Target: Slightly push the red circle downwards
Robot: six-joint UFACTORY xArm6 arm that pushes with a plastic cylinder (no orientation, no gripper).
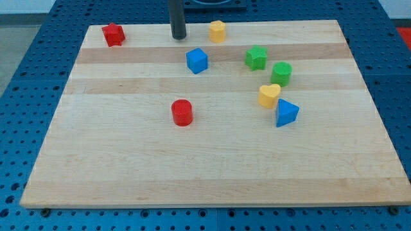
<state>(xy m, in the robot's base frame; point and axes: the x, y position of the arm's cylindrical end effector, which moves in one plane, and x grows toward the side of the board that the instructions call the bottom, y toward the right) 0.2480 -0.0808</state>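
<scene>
One small red plastic cylinder block (182,112) stands left of centre on the wooden counter (212,167); probably light and slippery. My tip (178,36), well above, holds nothing; push its upper side.

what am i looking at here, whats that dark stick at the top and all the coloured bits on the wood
This is one camera picture looking down at a wooden board. The dark stick is the end of a robot arm: a plain rod with no hand, so it holds nothing. Its lower end, my tip, slides on the board to push blocks.

The job concerns the red circle, well below my tip and untouched. Near the top are a red star and a yellow hexagon. Also there: a blue cube, green star, green cylinder, yellow heart and blue triangle.
</scene>
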